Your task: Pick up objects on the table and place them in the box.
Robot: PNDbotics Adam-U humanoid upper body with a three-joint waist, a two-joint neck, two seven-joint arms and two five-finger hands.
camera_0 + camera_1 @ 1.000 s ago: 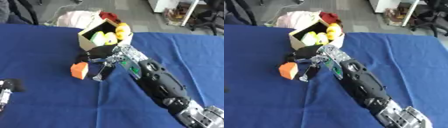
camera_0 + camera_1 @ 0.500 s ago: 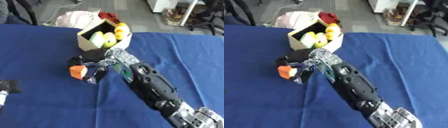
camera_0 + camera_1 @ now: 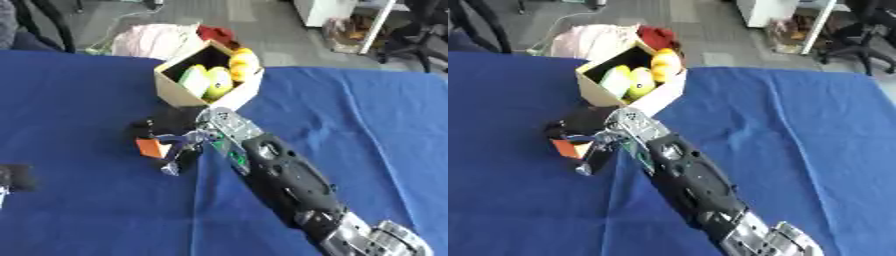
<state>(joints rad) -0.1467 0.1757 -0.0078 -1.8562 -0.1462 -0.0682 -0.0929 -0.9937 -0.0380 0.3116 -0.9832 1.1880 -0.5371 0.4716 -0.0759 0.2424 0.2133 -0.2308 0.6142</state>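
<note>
In the left eye view the robot's right hand reached over the blue tablecloth, fingers spread open around a small orange block — just near-left of the tan cardboard box holding yellow-green fruit.

In the right eye view the block looked light and rigid, best pinched across flat faces. No writing was legible.

You are working under even, fairly bright indoor light that seems to come from above. The blue worktop shows no glare, and only a soft shadow lies under the right hand. Both views are soft throughout; the fingers smear, perhaps from motion. The floor beyond looks paler and slightly washed out.
</note>
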